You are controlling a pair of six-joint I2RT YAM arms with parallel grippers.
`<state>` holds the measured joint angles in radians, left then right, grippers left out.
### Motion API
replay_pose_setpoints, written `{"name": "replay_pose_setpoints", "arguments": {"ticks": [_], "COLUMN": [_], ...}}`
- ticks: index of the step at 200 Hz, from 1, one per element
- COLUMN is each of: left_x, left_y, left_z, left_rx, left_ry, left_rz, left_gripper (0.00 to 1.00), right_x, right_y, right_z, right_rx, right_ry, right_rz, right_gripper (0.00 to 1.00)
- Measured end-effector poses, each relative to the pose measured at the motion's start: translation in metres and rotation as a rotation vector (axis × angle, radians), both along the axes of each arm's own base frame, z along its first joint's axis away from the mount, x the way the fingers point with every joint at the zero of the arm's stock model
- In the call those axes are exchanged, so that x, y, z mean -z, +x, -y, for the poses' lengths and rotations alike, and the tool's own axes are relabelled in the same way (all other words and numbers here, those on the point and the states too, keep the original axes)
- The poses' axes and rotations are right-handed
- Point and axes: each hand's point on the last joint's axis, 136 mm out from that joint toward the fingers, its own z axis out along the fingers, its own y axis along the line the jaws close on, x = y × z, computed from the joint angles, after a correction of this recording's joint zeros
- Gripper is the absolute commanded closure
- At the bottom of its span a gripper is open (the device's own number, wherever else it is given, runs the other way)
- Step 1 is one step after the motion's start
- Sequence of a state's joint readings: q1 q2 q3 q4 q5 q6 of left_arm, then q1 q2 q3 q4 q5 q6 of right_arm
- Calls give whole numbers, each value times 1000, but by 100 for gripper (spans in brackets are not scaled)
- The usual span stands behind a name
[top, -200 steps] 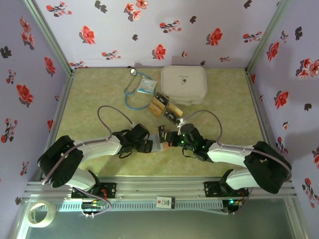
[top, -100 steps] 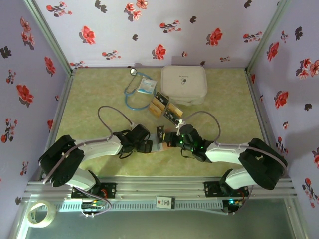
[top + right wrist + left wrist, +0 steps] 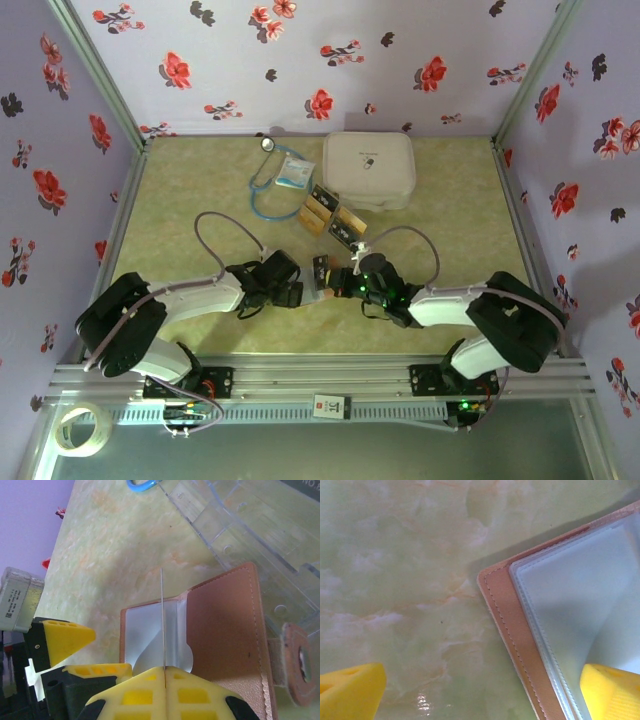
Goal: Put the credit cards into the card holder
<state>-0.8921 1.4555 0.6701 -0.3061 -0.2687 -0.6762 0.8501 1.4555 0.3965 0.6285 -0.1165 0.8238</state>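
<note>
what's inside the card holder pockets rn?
Clear pockets of the card holder look empty. Right pincer holds a card edge-on over them; a finger of the left pincer covers part.

**a robot test booth in a lab**

this is a staged work cell, not a lived-in room. a left arm point(image 3: 190, 297) and a right arm point(image 3: 450, 303) are bolted to a slotted aluminium rail point(image 3: 320, 378) at the near edge of a small table point(image 3: 190, 190) with a green marbled top. metal posts point(image 3: 100, 75) frame it. the walls point(image 3: 300, 60) are flat lilac panels printed with red and black flowers. unrelated props, a stethoscope point(image 3: 268, 185) and a white case point(image 3: 368, 168), lie at the back. a tape roll point(image 3: 82, 427) sits below the rail.
</note>
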Motion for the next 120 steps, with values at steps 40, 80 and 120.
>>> {"name": "replay_pose_setpoints", "arguments": {"ticks": [40,80,120], "left_x": [0,0,0], "left_y": [0,0,0], "left_z": [0,0,0], "left_rx": [0,0,0], "left_ry": [0,1,1], "left_rz": [0,0,1], "left_gripper": [0,0,0], "right_x": [9,12,11], "right_y": [0,-1,-2], "right_z": [-4,-9,-11], "right_rx": [-14,-27,-37], "right_ry": [-1,22,37], "right_rz": [-12,-18,-24], "right_gripper": [100,100,100]}}
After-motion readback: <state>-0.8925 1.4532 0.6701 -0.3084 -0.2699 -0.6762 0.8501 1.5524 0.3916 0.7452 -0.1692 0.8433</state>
